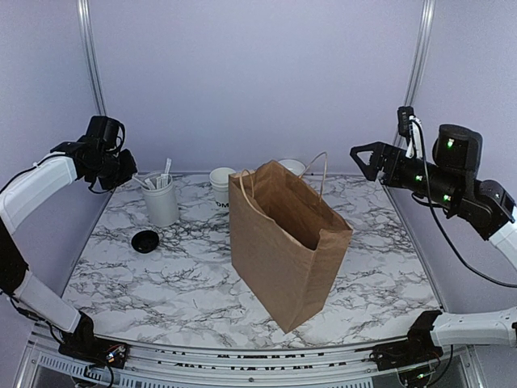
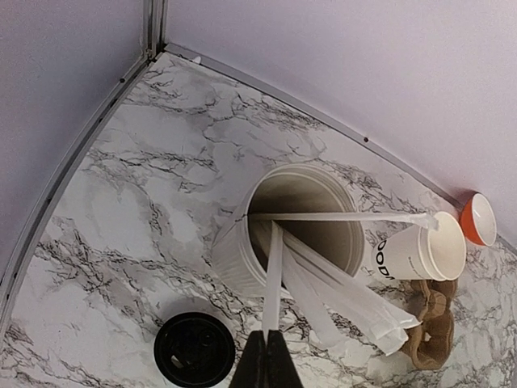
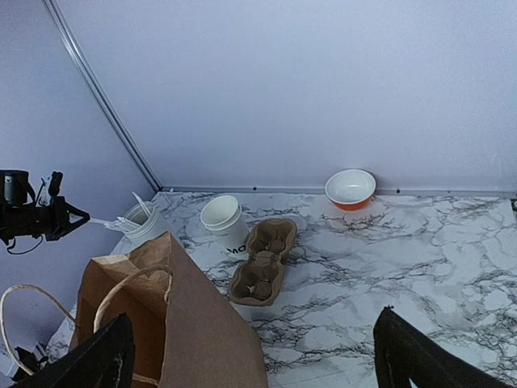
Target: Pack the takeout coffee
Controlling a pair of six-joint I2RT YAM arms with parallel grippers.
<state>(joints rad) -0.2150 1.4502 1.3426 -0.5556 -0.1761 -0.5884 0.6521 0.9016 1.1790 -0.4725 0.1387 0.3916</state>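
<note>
The takeout coffee is out of view in every frame. A lidless white paper cup [image 2: 412,255] with dark lettering stands by the white utensil holder [image 2: 230,255], and a black lid [image 2: 194,349] lies alone on the table. My left gripper [image 2: 266,335] hovers above the holder [image 1: 161,208], shut on one white wrapped utensil [image 2: 273,275] whose far end still rests inside. The brown paper bag [image 1: 283,250] stands open in the middle. My right gripper [image 1: 367,162] hangs high at the right, open and empty [image 3: 254,315].
A brown pulp cup carrier [image 3: 262,263] lies behind the bag next to the lidless cup [image 3: 224,225]. An orange bowl [image 3: 350,188] sits at the back wall. Metal frame rails edge the marble table [image 1: 145,283]. The lid [image 1: 145,240] lies left of the bag.
</note>
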